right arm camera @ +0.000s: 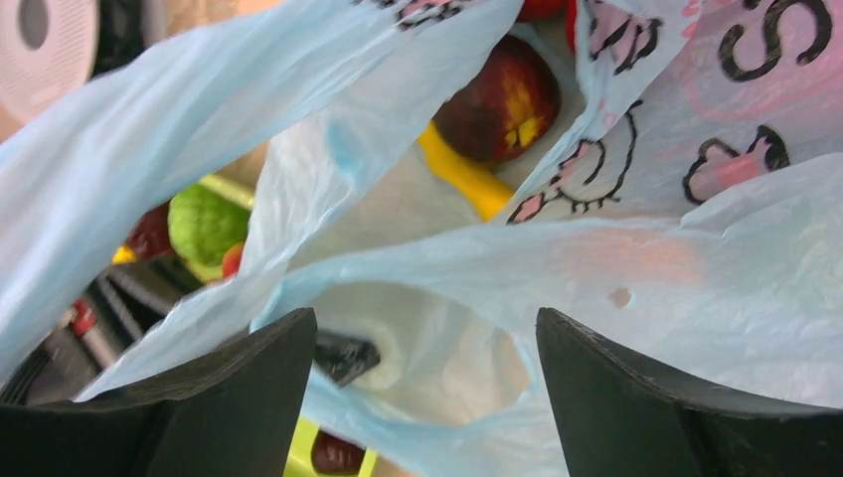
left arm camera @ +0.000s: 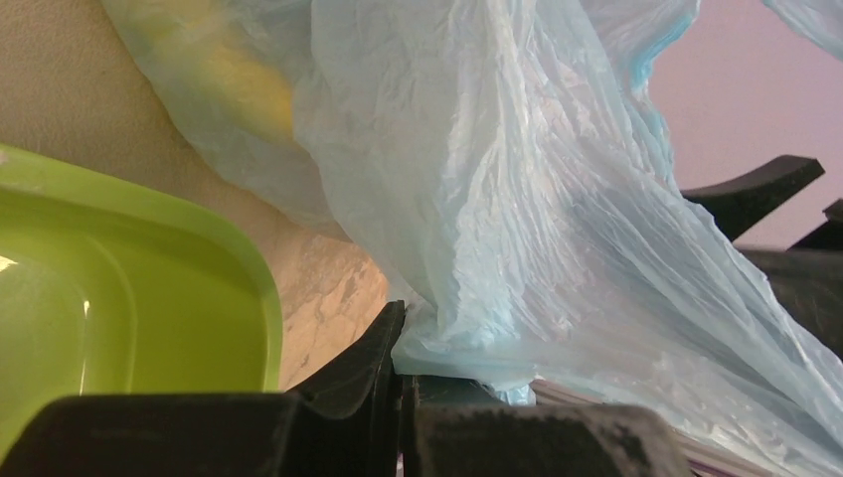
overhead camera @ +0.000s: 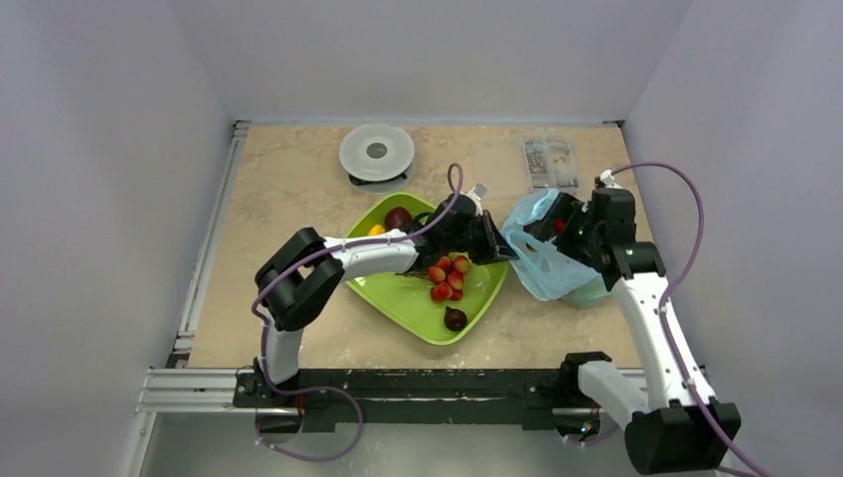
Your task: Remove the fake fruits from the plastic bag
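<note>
The plastic bag, thin and floppy, lies just right of the green tray. Your left jaws pinch its edge; your right jaws stand apart at its mouth. Grab the smooth red fruit by its middle.

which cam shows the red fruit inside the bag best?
Right wrist: it looks into the plastic bag, with the red fruit plain beside a yellow piece. Top external shows the bag from outside, the fruit hard to make out. Left wrist shows bag film, no red fruit.
</note>
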